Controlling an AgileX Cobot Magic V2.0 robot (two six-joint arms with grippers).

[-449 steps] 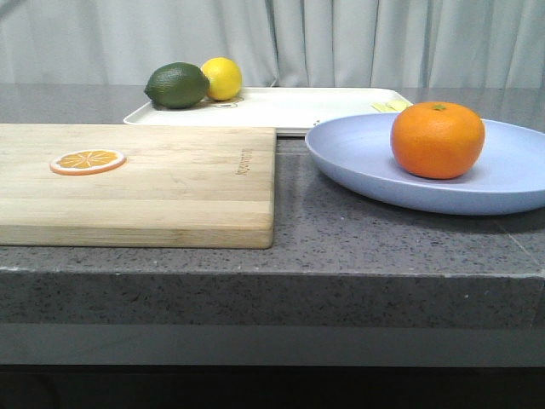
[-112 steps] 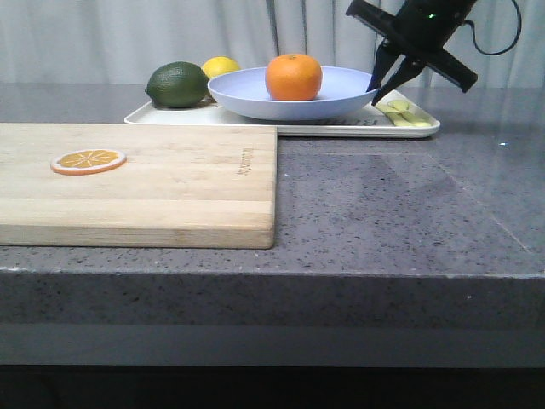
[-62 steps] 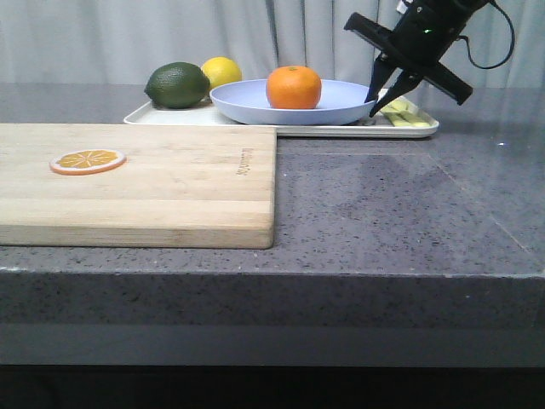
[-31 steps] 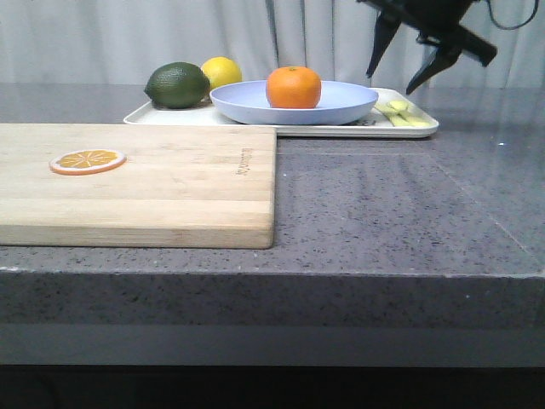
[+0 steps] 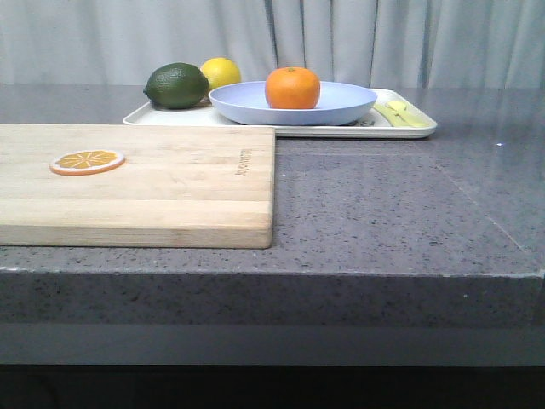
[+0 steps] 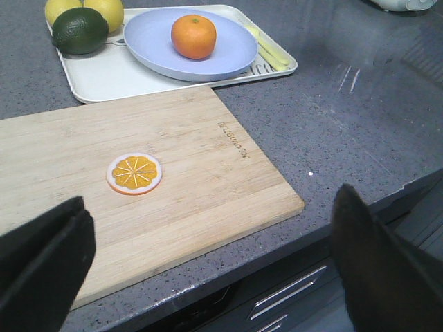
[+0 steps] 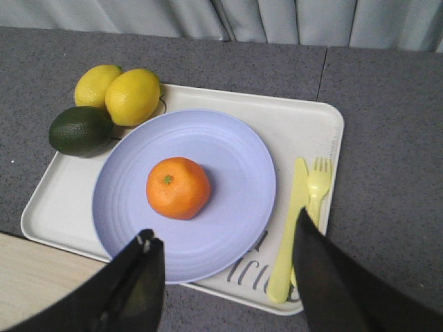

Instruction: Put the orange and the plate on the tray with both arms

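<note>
We see the orange (image 7: 178,187) sitting on the pale-blue plate (image 7: 228,159), a bit toward 9 o'clock of plate centre in the right wrist view. The plate rests on the cream tray (image 7: 304,124), which lies on the grey table (image 5: 383,204).

Right tool (image 7: 228,277): spread wide, holding nothing, hanging above the tray. Plate and orange lie toward 12 o'clock from the gap between its fingers (image 7: 135,287); no contact visible.

Left tool (image 6: 208,277): also wide and empty, over the near table edge. Wooden cutting board (image 6: 208,173) lies just ahead of it, with an orange slice (image 6: 134,173) on top. Tray with plate and orange is well beyond, at roughly 12 o'clock from this tool.

Also on the tray: two lemons (image 7: 131,95) and a dark green lime (image 7: 81,130) at about 10 o'clock of the plate, just beside its rim; yellow knife (image 7: 287,242) and fork (image 7: 318,187) at 3 o'clock of the plate.

In the front view we see no tool; the tray sits behind the board, at its far right corner.
</note>
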